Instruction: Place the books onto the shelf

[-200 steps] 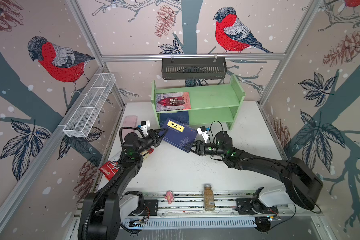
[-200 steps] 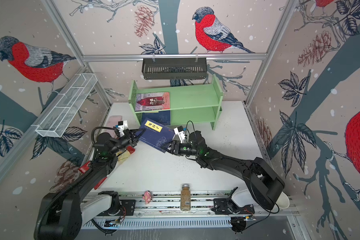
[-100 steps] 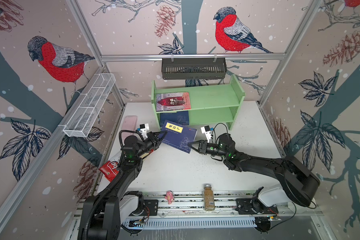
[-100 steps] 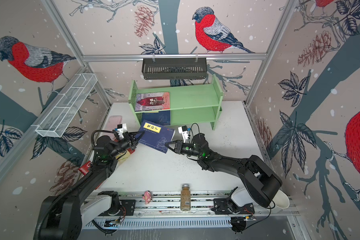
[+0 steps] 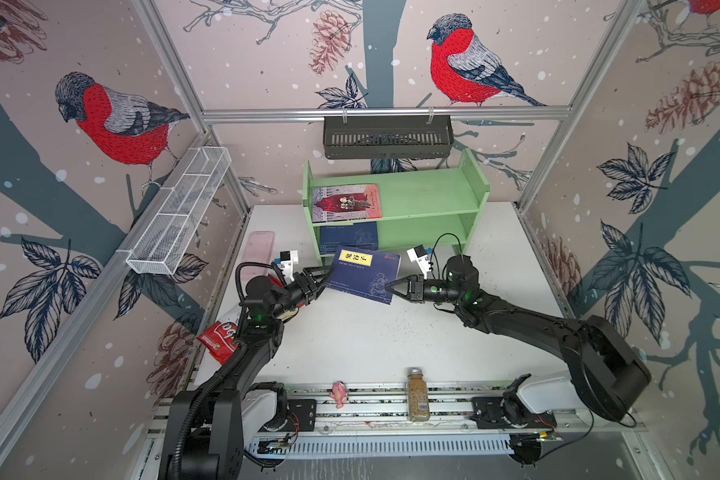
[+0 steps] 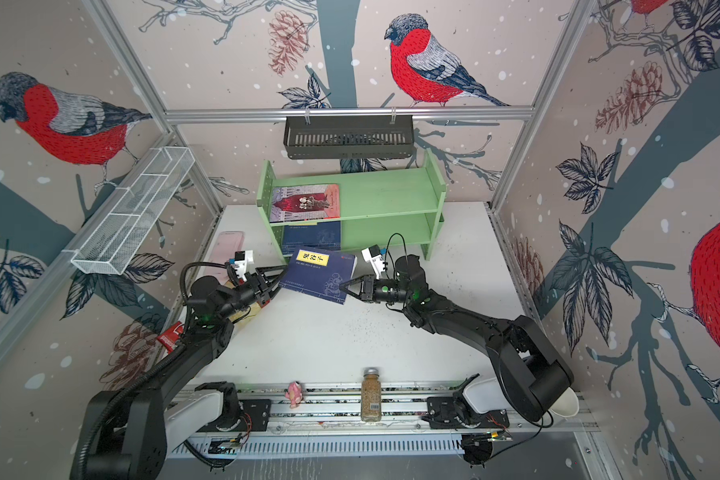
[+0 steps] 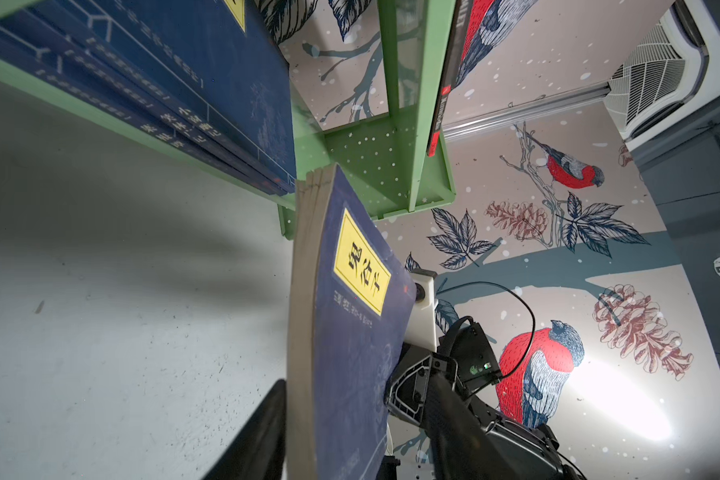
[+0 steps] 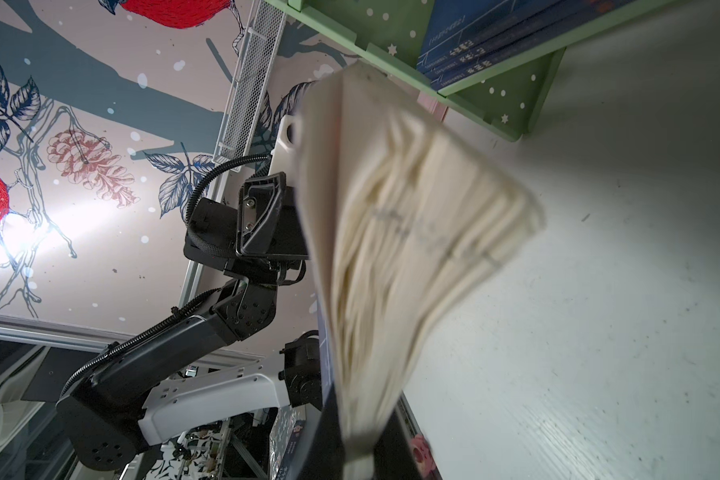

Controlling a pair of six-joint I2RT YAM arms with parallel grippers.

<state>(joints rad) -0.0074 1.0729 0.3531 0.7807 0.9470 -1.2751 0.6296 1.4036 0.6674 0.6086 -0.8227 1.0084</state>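
Over surface (image 5: 371,345) middle, just before light green wooden two-tier shelf (image 5: 433,199): thin navy paperback book, yellow label (image 5: 364,276), held tilted. Right fingers (image 5: 393,286) clamped on corner; left fingers (image 7: 262,432) parted beside opposite edge (seemingly not gripping). Light, floppy, pages fan; hold nearer spine.

The right tool (image 8: 356,457) pinches a book (image 8: 395,249) by its fanned cream pages; beyond, navy books (image 8: 474,41) lie on the green shelf (image 8: 385,27).

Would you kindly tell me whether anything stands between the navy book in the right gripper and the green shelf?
Nothing visible does. The navy book, pinched by the right gripper, hangs just before the shelf, whose lower tier holds stacked navy books on the left; its right part is bare.
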